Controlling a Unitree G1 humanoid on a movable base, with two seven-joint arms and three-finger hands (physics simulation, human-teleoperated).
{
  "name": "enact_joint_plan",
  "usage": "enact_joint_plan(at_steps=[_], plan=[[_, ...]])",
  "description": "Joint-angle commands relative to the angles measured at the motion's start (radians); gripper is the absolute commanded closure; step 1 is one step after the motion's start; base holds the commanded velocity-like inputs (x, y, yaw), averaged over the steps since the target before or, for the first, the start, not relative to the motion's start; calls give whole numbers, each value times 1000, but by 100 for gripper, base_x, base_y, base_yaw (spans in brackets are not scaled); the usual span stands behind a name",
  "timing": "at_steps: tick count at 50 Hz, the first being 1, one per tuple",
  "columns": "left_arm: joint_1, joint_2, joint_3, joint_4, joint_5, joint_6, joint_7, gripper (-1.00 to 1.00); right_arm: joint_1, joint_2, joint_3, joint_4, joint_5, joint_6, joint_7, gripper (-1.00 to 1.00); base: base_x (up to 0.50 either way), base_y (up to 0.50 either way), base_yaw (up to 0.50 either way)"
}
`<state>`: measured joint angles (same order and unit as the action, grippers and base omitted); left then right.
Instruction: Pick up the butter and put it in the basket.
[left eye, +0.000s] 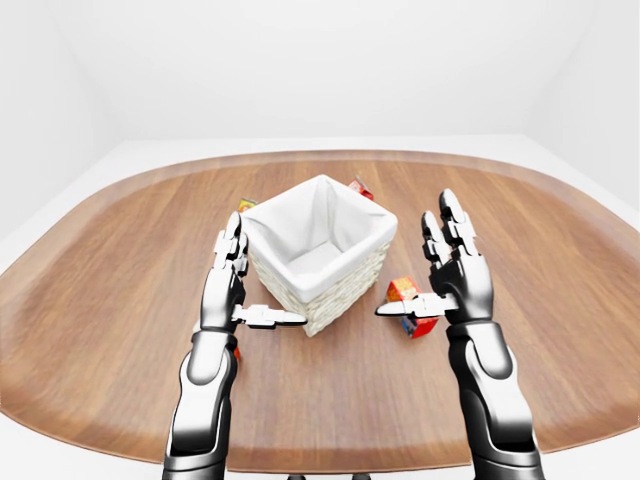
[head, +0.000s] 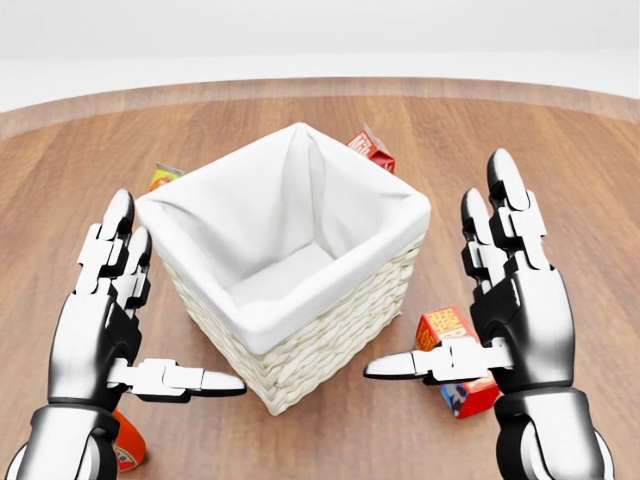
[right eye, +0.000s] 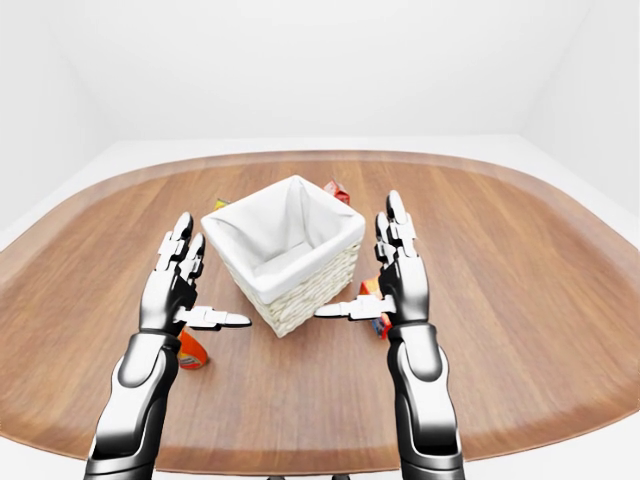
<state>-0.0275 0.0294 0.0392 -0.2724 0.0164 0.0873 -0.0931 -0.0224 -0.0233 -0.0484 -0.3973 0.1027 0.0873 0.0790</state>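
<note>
The butter (head: 452, 328), a red and orange box with a blue end, lies on the wooden table (head: 560, 180) just right of the basket's lower right corner. My right thumb partly hides it. The basket (head: 330, 352) is square white wicker with a white cloth liner and stands in the middle of the head view. My right hand (head: 480, 300) hovers open above the butter, palm turned left, touching nothing. To the left of the basket my left hand (head: 140, 320) is also open and holds nothing.
A red carton (head: 372, 147) pokes out behind the basket's top corner. A yellow-orange packet (head: 165, 176) lies at its upper left. Another orange item (head: 125, 447) sits under my left wrist. The table's near edge (left eye: 320, 458) runs below my forearms.
</note>
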Motion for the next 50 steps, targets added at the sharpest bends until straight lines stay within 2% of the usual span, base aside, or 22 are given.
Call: enact_joint_plan(at_steps=[1,8,20,25,29,32,35,36,38,39,46,50], plan=[[-6,3,6,10,-3,0,-1,-100,-5,2,12,15,-10,0,-3,-100,20,0,0],[-11,4,5,12,-2,0,-2,-100,-4,1,29,39,-67,0,-1,-100,6,0,0],[-11,3,5,11,-3,0,-2,-100,-12,-1,15,74,-88,0,-13,-100,0,0,0],[-9,2,3,7,-5,0,-4,-100,-58,-24,-34,250,-115,0,-49,-100,0,0,0],[-8,2,4,1,-6,0,-4,-100,-118,-57,-72,496,-145,0,-109,-100,0,0,0],[-4,2,3,-4,-6,0,-4,-100,-157,-82,-93,657,-163,-64,-162,-100,0,0,0],[-1,1,2,-6,-6,0,-4,-100,-167,-98,-97,725,-166,-88,-181,-100,0,0,0],[-1,1,2,-8,-7,0,-4,-100,-179,-105,-102,789,-174,-122,-201,-100,0,0,0],[-1,1,1,-10,-6,0,-4,-100,-198,-118,-104,865,-187,-164,-232,-100,0,0,0],[1,1,1,-11,-7,0,-5,-100,-207,-125,-106,897,-190,-175,-244,-100,0,0,0],[3,0,1,-3,-9,0,-5,-100,-299,-189,-118,1237,-212,-175,-350,-100,0,0,0],[4,0,1,3,-9,0,-5,-100,-353,-203,-107,1398,-198,-175,-378,-100,0,0,0]])
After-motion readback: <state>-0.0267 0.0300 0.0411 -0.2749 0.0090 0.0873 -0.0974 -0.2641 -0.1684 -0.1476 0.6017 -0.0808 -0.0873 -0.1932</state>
